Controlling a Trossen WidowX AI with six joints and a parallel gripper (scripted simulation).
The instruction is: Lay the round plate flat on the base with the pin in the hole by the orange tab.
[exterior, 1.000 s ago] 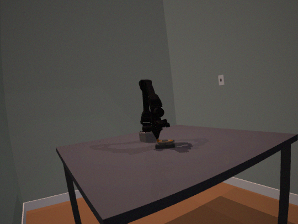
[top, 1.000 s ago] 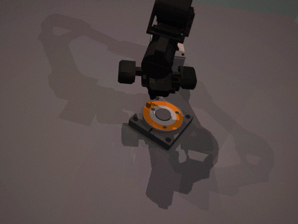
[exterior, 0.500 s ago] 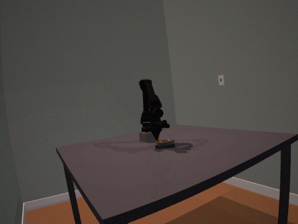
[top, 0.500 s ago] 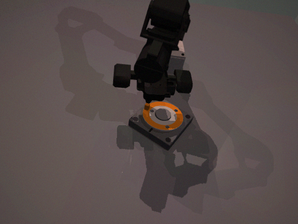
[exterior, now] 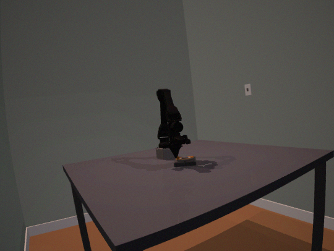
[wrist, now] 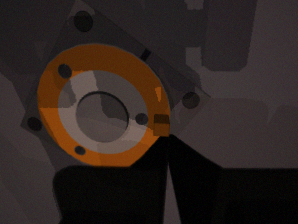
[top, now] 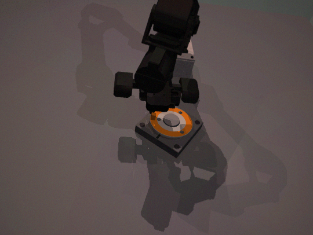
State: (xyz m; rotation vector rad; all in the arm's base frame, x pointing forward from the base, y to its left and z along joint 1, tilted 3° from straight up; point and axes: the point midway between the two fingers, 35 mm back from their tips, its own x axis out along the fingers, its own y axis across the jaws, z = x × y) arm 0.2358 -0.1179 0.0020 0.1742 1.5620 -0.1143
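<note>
overhead, a round orange plate [top: 171, 122] sits on a square grey base [top: 168, 132] near the middle of a dark bench [exterior: 198, 182], threaded over a pale post [top: 171, 119] at its centre. a small orange tab [top: 153, 116] stands up at the plate's rim, with a dark hole [wrist: 142, 119] just beside it. the pin is not visible. a black arm reaches down from above, and its end effector [wrist: 167, 142] is closed on nothing, its tips pinched to a single point touching or just beside the tab. the plate looks like a thin, rigid, light disc, probably smooth and free to turn around the post. it seems too flat to pinch easily, so the raised tab is likely the best place to push sideways, turning the plate until the hole drops over the pin.
</note>
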